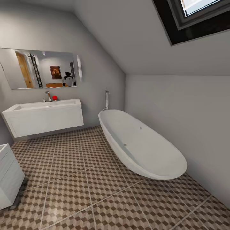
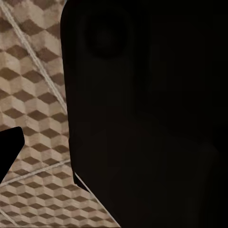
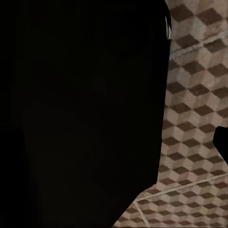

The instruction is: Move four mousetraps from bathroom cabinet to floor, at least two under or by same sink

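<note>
The bathroom sink (image 1: 44,118), a wide white wall-hung vanity with a chrome tap (image 1: 48,95), hangs on the far wall at the left. The bathroom floor (image 1: 80,179) of brown, beige and white cube tiles spreads from under it toward me. The same floor (image 2: 33,95) runs beside a large black shape in the left wrist view, and the floor (image 3: 194,118) lies beside a similar shape in the right wrist view. A black tip (image 2: 9,152) pokes in at one edge of the left wrist view. The mousetraps are out of view, but the cabinet shows in part at the lower left.
An oval white bathtub (image 1: 140,143) stands slanted along the right wall, with a chrome standpipe (image 1: 106,99) behind it. The white cabinet (image 1: 8,179) juts in at the lower left. A mirror (image 1: 40,68) hangs above the sink, and a small red object (image 1: 55,97) sits by the tap.
</note>
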